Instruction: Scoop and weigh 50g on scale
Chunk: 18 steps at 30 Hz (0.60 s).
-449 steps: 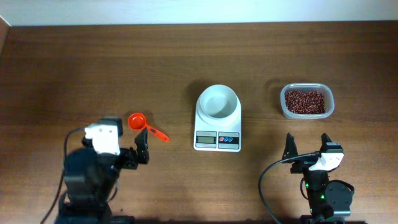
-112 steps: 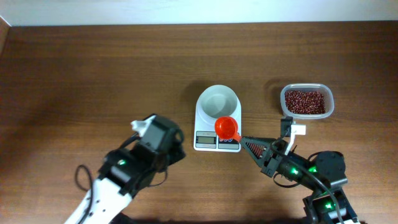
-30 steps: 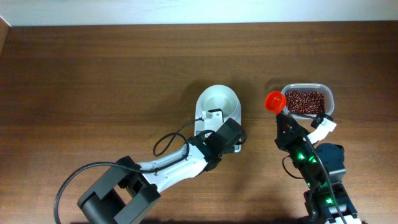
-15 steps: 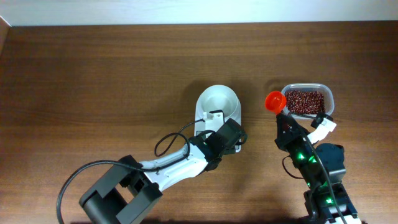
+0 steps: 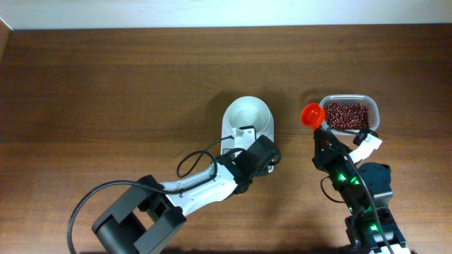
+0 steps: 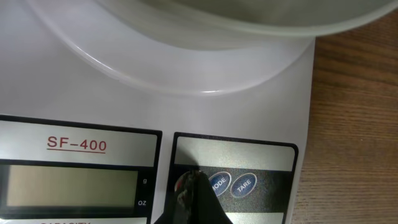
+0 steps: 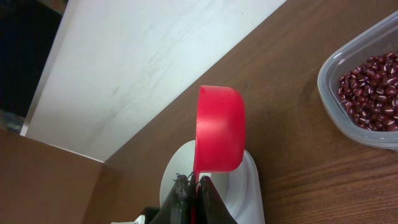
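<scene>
The white scale (image 5: 233, 135) stands mid-table with its round bowl (image 5: 247, 116) empty. My left gripper (image 5: 258, 158) is shut with nothing in it. Its tips (image 6: 192, 182) rest on the button panel (image 6: 261, 163) of the scale (image 6: 74, 93), just left of the MODE button (image 6: 218, 183); the display (image 6: 68, 186) is blank. My right gripper (image 5: 322, 138) is shut on the handle of the orange-red scoop (image 5: 312, 113), held just left of the clear tub. The scoop (image 7: 219, 127) is raised in front of the right gripper (image 7: 196, 184). The red-brown beans (image 5: 346, 115) (image 7: 372, 73) fill the tub.
The clear plastic tub (image 5: 375, 111) sits at the right, its rim (image 7: 329, 93) close to the scoop. A black cable (image 5: 194, 159) loops along the left arm by the scale. A pale wall (image 7: 143, 68) runs behind the table's far edge.
Over the last second nothing has visibly moved. Before that, the scoop went from the table at the left into my right gripper and across to the tub, and my left gripper reached the scale's buttons.
</scene>
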### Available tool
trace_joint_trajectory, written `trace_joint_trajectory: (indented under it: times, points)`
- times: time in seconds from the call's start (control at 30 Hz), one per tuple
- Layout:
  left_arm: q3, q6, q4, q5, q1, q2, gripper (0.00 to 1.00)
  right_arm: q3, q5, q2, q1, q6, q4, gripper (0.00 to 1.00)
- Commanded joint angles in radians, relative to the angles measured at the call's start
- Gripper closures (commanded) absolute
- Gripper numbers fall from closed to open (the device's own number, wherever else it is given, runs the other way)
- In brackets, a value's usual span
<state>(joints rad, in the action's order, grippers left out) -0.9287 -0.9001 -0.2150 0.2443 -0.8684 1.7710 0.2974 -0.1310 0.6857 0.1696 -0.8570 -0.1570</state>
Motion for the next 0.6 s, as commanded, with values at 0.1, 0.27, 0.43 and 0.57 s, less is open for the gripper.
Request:
trace_joint_trajectory:
  times: [0.1,0.27,0.43,0.57]
  points:
    - [-0.008,0.011,-0.01,0.071,-0.001,0.03,1.0,0.006,0.012,-0.001,-0.008,0.015,-0.003,0.96]
    - [-0.008,0.012,0.007,0.07,-0.001,0.041,1.0,0.006,0.012,-0.001,-0.008,0.015,-0.003,0.96]
    - [-0.008,0.012,0.012,0.005,-0.002,0.048,1.0,0.006,0.011,-0.001,-0.008,0.012,-0.004,0.96]
    - [-0.008,0.012,-0.086,-0.08,-0.002,-0.004,1.0,0.006,0.007,-0.001,-0.008,0.011,-0.018,0.96]
